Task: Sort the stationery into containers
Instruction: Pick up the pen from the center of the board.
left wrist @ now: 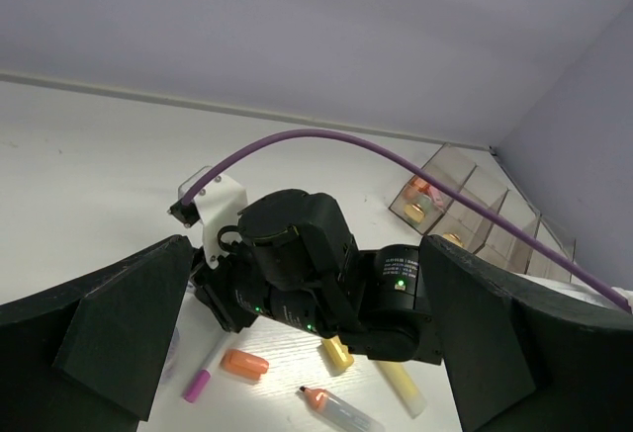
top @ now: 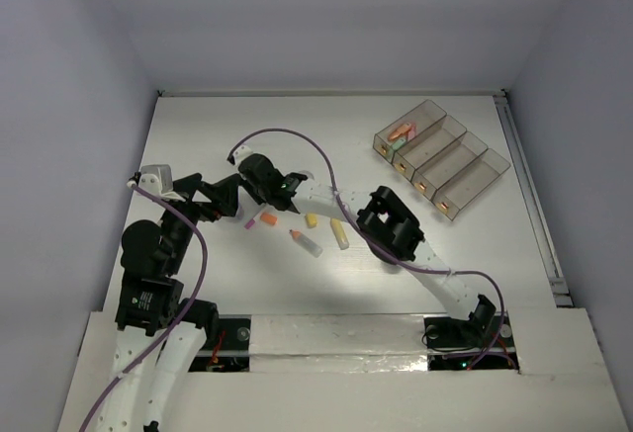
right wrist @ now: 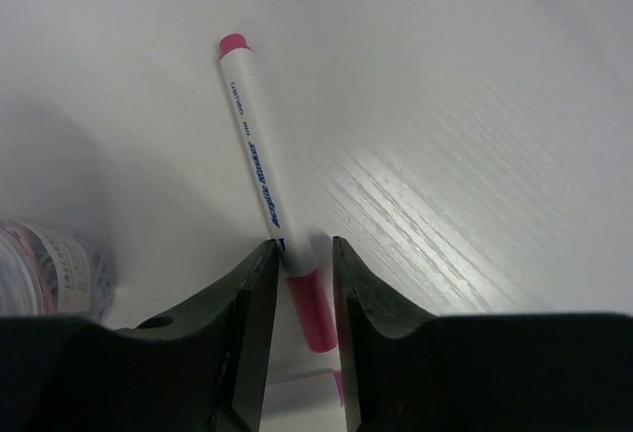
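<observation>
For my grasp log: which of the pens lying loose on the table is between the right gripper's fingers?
The thin white pen with pink ends; the right gripper straddles its pink cap. The orange stub and yellow marker lie outside it.

Four smoky bins [top: 453, 158] stand joined in one row. The farthest one holds a small cluster of orange, pink and green pieces, too bunched to count. At least seven items lie loose on the desk [top: 198, 126]: one white pen [right wrist: 259, 165] with pink ends, one orange stub [top: 267, 221], one short yellow piece [top: 312, 220], one longer yellow marker [top: 339, 233], one clear marker [top: 305, 242] with an orange tip, and at least two round containers [right wrist: 49, 269]. There are two arms, the left arm [top: 148, 254] and the right arm [top: 425, 269].
</observation>
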Available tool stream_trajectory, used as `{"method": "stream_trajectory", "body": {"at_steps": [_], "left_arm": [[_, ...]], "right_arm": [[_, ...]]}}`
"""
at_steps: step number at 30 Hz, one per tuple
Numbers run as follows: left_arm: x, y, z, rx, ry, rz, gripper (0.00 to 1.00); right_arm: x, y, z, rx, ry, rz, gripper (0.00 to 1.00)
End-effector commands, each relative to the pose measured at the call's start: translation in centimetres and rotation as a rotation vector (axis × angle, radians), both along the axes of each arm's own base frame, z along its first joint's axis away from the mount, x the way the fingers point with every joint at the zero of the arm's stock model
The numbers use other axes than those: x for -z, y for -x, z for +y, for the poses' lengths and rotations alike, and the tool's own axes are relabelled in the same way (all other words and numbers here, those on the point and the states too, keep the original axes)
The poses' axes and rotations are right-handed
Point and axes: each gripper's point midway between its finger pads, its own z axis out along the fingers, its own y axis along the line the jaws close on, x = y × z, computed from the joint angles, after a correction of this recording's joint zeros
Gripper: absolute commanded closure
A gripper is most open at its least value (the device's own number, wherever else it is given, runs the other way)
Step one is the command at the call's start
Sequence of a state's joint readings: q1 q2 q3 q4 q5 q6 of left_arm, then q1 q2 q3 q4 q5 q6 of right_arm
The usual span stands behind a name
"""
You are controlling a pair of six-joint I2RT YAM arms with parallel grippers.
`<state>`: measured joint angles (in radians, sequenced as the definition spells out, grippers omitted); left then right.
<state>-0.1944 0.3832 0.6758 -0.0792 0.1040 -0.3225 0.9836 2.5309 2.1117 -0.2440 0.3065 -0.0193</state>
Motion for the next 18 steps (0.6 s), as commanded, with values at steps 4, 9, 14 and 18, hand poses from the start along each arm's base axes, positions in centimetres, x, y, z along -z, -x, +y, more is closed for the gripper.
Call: {"method": "stream_trajectory", "body": {"at_steps": [4, 9, 14, 18], "left_arm": [[-2.8, 0.4, 0.3, -0.009, 0.001, -0.077, 0.01], [-2.9, 0.4, 0.6, -0.024, 0.002, -0.078, 0.01], [-2.8, 0.4, 0.6, -0.024, 0.003, -0.077, 0.01], [-2.5, 0.2, 0.3, -0.009, 0.006, -0.069, 0.01]], "right_arm": [[4.9, 0.8, -2.6, -0.023, 0.161, 0.032, 0.81], [4.4, 0.7, -2.2, -0.035, 0.122, 0.005, 0.90], [1.2, -0.5, -0.6, -0.014, -0.047, -0.045, 0.94], [-2.2, -2.1, 0.3, 0.062, -0.248, -0.057, 0.96]]}}
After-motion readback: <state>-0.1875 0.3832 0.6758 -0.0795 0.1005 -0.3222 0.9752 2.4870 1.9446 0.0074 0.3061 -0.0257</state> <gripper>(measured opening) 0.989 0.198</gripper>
